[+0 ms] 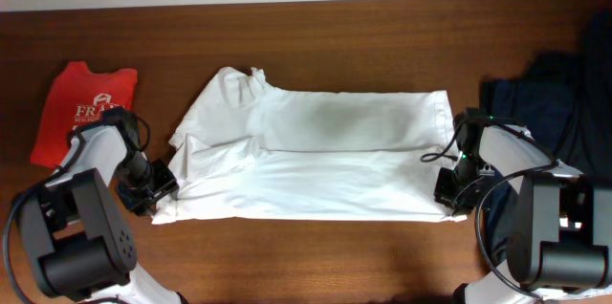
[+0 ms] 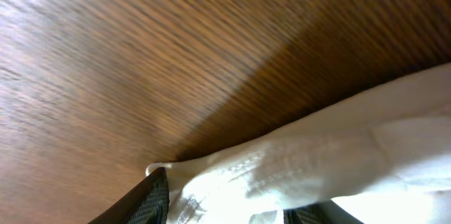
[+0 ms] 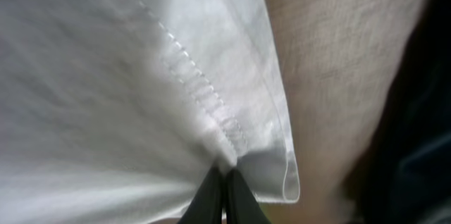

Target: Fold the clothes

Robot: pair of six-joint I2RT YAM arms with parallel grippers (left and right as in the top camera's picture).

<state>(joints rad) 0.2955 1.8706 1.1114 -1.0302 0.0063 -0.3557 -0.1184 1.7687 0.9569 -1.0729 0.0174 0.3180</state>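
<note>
A large white T-shirt [image 1: 316, 156] lies folded lengthwise across the middle of the wooden table, its collar at the upper left. No chest print shows. My left gripper [image 1: 158, 189] is at the shirt's near-left corner. In the left wrist view its fingers [image 2: 232, 210] have a bunch of the white fabric [image 2: 338, 146] between them. My right gripper [image 1: 449, 189] is at the near-right corner. In the right wrist view its fingertips [image 3: 225, 182] are pinched together on the stitched hem of the white cloth [image 3: 106, 76].
A folded red T-shirt with white print [image 1: 81, 113] lies at the far left. A heap of dark navy clothes [image 1: 559, 103] lies at the right edge and shows dark in the right wrist view [image 3: 423, 146]. Bare wooden table [image 1: 316, 36] lies behind the shirt.
</note>
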